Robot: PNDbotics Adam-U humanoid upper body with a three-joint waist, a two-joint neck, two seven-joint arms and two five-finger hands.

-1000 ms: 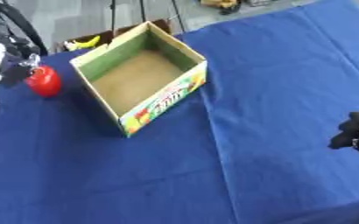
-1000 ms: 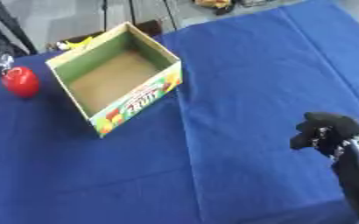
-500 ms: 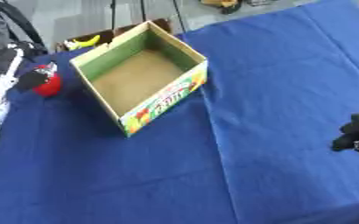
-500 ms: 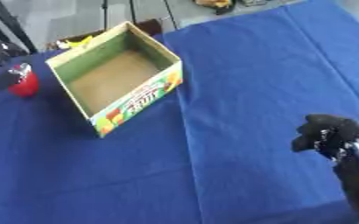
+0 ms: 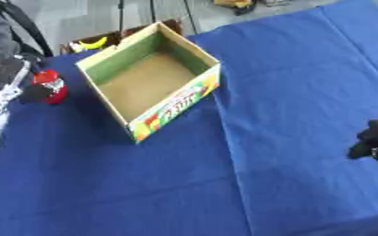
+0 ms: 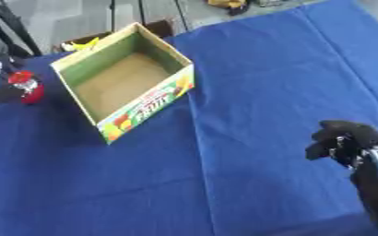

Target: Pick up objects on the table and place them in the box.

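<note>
An open cardboard box (image 5: 172, 103) with a fruit print on its side stands empty on the blue tablecloth (image 5: 297, 69), left of centre. A small red round object (image 5: 52, 85) sits just left of the box, near the table's far left edge. My left hand (image 5: 13, 87) comes in from the left, and its dark fingers (image 6: 5, 93) are open at the near side of the red object, hiding part of it. My right hand (image 6: 344, 139) hovers at the lower right with its fingers curled, holding nothing.
Beyond the table's far edge are a yellow object (image 5: 88, 44), dark stand legs (image 5: 152, 11) and grey floor. Open blue cloth stretches between the box and my right hand.
My left hand has moved in from the left onto the red object with its fingers still open. The right hand has stayed almost still.
</note>
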